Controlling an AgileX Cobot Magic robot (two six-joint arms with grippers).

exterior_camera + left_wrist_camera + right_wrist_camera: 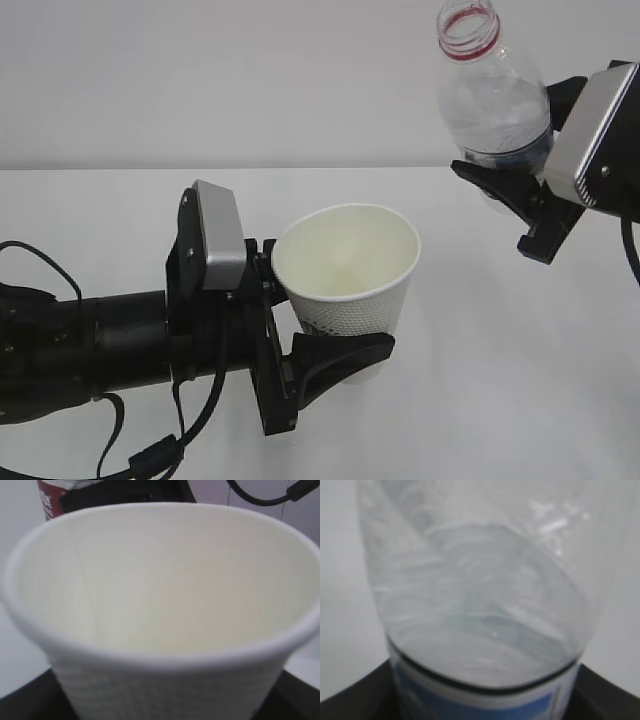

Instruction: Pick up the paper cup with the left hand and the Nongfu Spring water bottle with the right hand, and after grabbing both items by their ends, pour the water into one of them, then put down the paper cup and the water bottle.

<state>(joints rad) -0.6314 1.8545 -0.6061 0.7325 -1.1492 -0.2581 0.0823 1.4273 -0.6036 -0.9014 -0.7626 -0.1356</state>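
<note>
The white paper cup (345,265) is held off the table, upright with its mouth tipped slightly toward the camera, and my left gripper (320,320) is shut on its dimpled lower wall. In the left wrist view the paper cup (160,605) fills the frame and its inside looks dry. The uncapped Nongfu Spring water bottle (490,90) hangs high at the right, leaning a little left, with my right gripper (520,150) shut on its lower body. Clear water (485,645) stands inside the bottle (480,570) above the label edge. Part of the bottle's red label (50,500) shows beyond the cup's rim.
The white table (500,380) lies below both arms with a plain white wall behind it. Loose black cables (150,455) hang from the left arm at the lower left.
</note>
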